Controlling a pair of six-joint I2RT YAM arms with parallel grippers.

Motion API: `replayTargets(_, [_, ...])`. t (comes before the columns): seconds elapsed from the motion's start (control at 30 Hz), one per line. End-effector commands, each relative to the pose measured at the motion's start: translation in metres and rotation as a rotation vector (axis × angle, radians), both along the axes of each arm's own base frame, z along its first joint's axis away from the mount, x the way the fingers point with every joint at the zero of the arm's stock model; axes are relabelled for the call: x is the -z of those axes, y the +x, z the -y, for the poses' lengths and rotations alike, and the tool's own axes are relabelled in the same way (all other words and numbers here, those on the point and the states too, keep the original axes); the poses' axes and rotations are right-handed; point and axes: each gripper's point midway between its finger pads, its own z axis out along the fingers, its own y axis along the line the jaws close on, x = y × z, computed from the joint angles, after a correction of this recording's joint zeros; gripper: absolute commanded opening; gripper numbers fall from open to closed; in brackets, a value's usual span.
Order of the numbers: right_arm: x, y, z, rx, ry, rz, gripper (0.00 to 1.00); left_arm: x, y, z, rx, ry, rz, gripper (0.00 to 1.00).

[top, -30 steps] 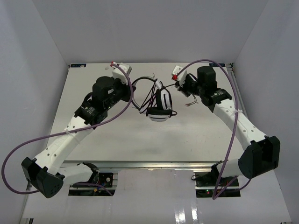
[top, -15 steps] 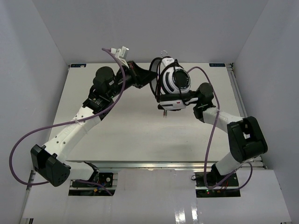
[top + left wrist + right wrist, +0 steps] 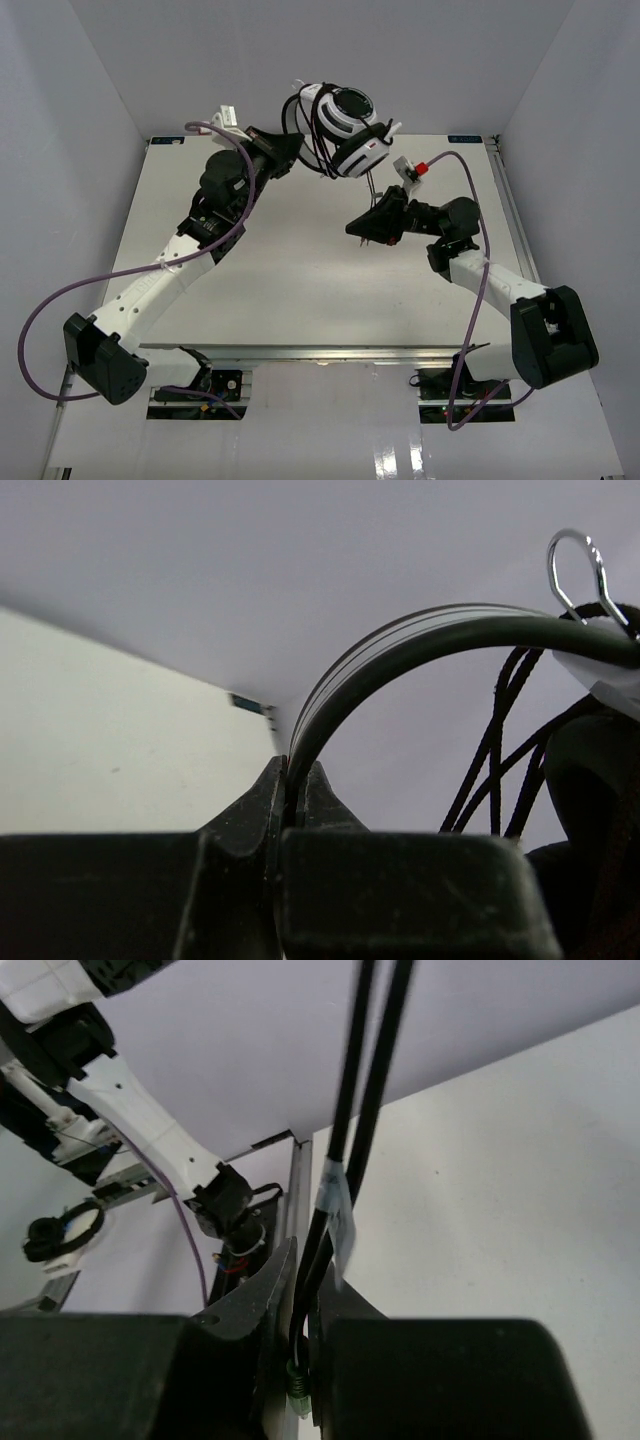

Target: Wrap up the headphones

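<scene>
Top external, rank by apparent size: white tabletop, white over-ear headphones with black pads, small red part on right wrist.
1. white tabletop
2. white over-ear headphones, held up nearer the camera
3. small red part

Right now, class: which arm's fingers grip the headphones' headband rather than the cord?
The left arm's fingers pinch the headband, holding the headphones aloft; the right arm's fingers clamp only the thin black cord.

No legible text or numbers; white tag (image 3: 339, 1223) on cord (image 3: 371, 1080) unreadable.
</scene>
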Motion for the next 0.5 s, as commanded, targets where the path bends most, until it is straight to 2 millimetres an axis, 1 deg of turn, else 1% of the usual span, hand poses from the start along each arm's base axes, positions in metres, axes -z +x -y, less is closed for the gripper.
replayTargets(0.0, [0.056, 0.017, 0.0, 0.122, -0.126, 0.015, 0.08, 0.106, 0.021, -0.062, -0.381, -0.02, -0.369, 0.0])
replayTargets(0.1, [0.085, 0.02, -0.001, 0.128, -0.183, -0.001, 0.08, 0.172, 0.027, -0.07, -0.435, -0.032, -0.573, 0.0])
replayTargets(0.17, [0.113, 0.035, -0.005, 0.147, -0.258, -0.01, 0.08, 0.209, 0.029, -0.065, -0.442, 0.001, -0.694, 0.0])
replayTargets(0.2, [0.125, 0.039, -0.007, 0.138, -0.294, -0.024, 0.08, 0.233, 0.03, -0.063, -0.453, 0.036, -0.765, 0.0])
replayTargets(0.23, [0.141, 0.045, -0.009, 0.129, -0.342, -0.043, 0.08, 0.236, 0.033, -0.06, -0.453, 0.033, -0.788, 0.0])
replayTargets(0.27, [0.153, 0.05, -0.01, 0.129, -0.376, -0.068, 0.08, 0.246, 0.032, -0.06, -0.458, 0.054, -0.823, 0.0])
replayTargets(0.33, [0.178, 0.058, -0.015, 0.101, -0.453, -0.105, 0.08, 0.273, 0.032, -0.059, -0.466, 0.124, -0.896, 0.0])
replayTargets(0.37, [0.188, 0.06, -0.016, 0.088, -0.483, -0.121, 0.08, 0.288, 0.031, -0.061, -0.471, 0.165, -0.932, 0.0])
replayTargets(0.47, [0.217, 0.062, -0.025, 0.027, -0.577, -0.147, 0.08, 0.311, 0.036, -0.06, -0.452, 0.266, -0.999, 0.0])
